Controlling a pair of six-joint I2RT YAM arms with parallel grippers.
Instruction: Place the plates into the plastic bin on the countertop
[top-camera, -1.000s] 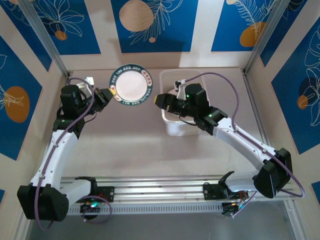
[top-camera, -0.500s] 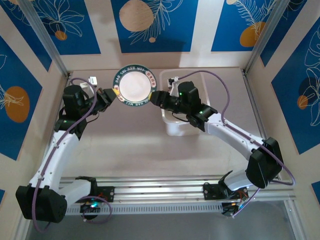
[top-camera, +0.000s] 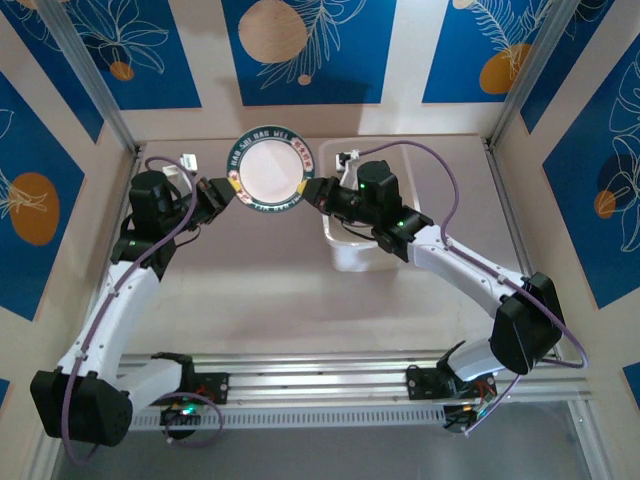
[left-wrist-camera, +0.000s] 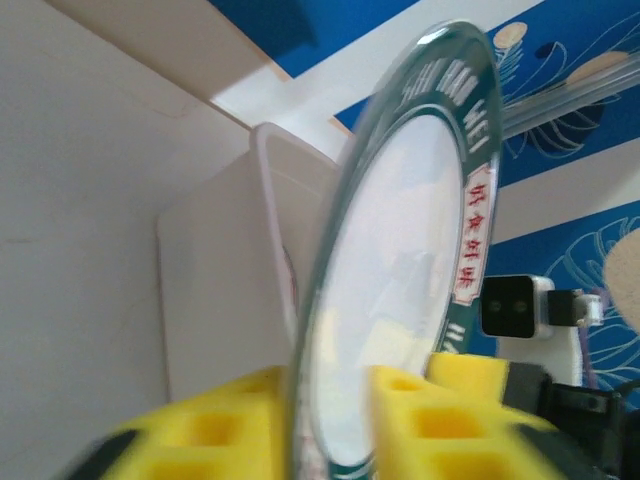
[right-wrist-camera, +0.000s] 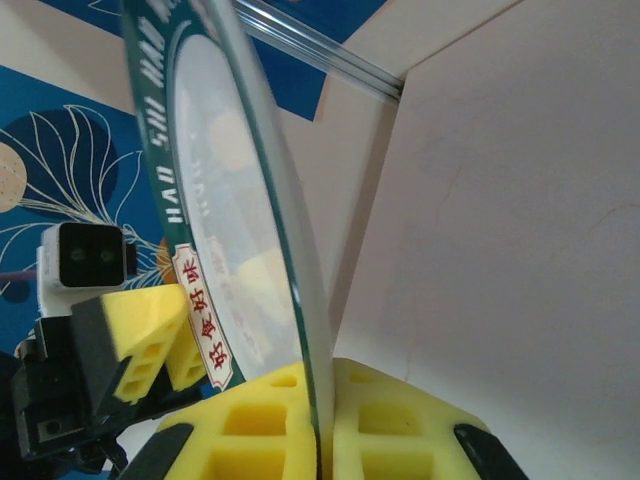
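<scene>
The countertop (top-camera: 290, 300) spreads below both grippers. The bin (top-camera: 350, 255) sits on it beneath the right gripper (top-camera: 310, 191) and its wrist, on the far side of the plate from the left gripper (top-camera: 226, 188). From above, one plate (top-camera: 270, 168) hangs in the air between the two grippers with its face turned to the camera, the left gripper at its left rim and the right gripper at its right rim. That view does not show the grip itself, but the wrist views do. At the left wrist the plate stands edge-on between the yellow pads (left-wrist-camera: 440, 410), which are open wider than its thickness, and the bin's wall is beyond it. At the right wrist the rim likewise runs down between that gripper's own pads, which press it on both sides, and the left gripper is opening around the opposite rim. Red characters (right-wrist-camera: 203, 320) on the green border can be read there.
</scene>
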